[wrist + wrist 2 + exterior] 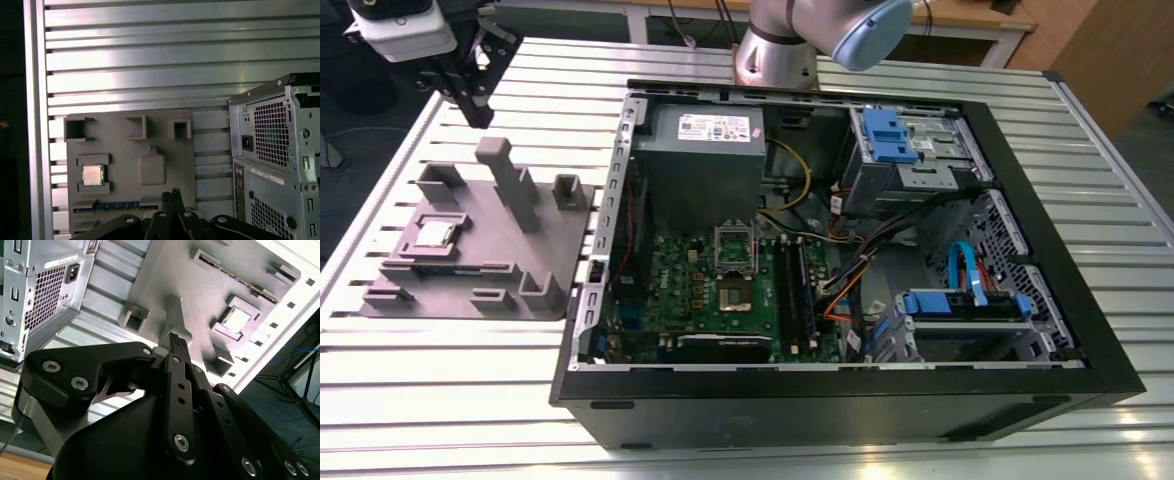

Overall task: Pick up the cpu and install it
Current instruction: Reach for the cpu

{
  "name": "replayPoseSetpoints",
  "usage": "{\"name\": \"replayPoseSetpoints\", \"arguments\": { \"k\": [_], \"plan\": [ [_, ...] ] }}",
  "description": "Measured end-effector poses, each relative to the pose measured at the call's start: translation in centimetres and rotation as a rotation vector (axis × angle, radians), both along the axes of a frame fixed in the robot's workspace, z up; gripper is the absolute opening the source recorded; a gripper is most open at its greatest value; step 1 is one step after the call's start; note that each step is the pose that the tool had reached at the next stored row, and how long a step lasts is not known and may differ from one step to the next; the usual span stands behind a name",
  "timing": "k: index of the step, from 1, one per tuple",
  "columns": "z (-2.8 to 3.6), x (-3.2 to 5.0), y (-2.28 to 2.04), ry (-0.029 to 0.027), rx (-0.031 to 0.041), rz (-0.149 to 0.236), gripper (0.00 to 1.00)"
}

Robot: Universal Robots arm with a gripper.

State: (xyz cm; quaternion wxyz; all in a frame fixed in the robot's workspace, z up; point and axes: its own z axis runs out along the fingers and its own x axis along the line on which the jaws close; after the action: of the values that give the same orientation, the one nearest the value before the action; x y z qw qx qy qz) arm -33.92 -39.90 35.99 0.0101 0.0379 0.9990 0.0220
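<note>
Nearest the lens in both wrist views is the gripper (178, 338) (173, 192). Its two black fingers are closed tip to tip with nothing between them, and it hangs above the work, touching nothing. Across the exterior view from its left, the gripper (478, 112) sits over the slatted aluminium table (454, 400), near the far edge of a grey plastic fixture (554, 240). The cpu (434, 235) lies flat in a square pocket of that fixture, metal top upward and well apart from the fingers. The raised lips around the pocket (93, 175) appear meant to locate the chip squarely and leave its top free for a grasp from above. A memory module (117, 205) stands on edge in a neighbouring slot. Toward the exterior view's right, the computer case (854, 400) lies on its side with the panel off, presumably so that the motherboard (707, 280) faces up for a vertical approach. The cpu socket (734, 298) shows near the board's middle, with the power supply (707, 135) beyond it and blue-tabbed drive bays (894, 140) farther right. Pick-up is not yet made.
</note>
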Motion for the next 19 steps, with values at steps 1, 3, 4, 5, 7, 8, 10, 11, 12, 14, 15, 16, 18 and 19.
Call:
{"name": "replayPoseSetpoints", "arguments": {
  "k": [1, 3, 4, 5, 7, 8, 10, 11, 12, 14, 15, 16, 18, 19],
  "plan": [
    [0.0, 0.0, 0.0, 0.0, 0.0, 0.0, 0.11],
    [0.0, -0.05, 0.0, 0.0, 0.0, 0.0, 0.11],
    [0.0, -0.15, 0.0, 0.0, 0.0, 0.0, 0.11],
    [0.0, -0.23, 0.0, 0.0001, 0.0, 0.0, 0.11],
    [-0.02, -0.36, 0.0, -0.0001, 0.0001, 0.0, 0.11],
    [-0.02, -0.41, 0.0, 0.0, 0.0, 0.0, 0.11],
    [-0.04, -0.47, 0.0, 0.0001, 0.0001, 0.0, 0.11],
    [-0.05, -0.52, 0.0, 0.0002, 0.0, 0.0, 0.11],
    [-0.05, -0.58, 0.0, 0.0003, 0.0, 0.0, 0.11],
    [-0.06, -0.75, 0.0, 0.0004, -0.0001, 0.0, 0.11],
    [-0.06, -0.9, 0.0, 0.0004, 0.0, 0.0, 0.11],
    [-0.07, -1.07, 0.0, 0.0004, 0.0001, 0.0, 0.11],
    [-0.09, -1.51, 0.0, 0.0003, 0.0003, 0.0, 0.11],
    [-0.1, -1.75, 0.0, 0.0003, 0.0004, 0.0, 0.11]
  ]
}}
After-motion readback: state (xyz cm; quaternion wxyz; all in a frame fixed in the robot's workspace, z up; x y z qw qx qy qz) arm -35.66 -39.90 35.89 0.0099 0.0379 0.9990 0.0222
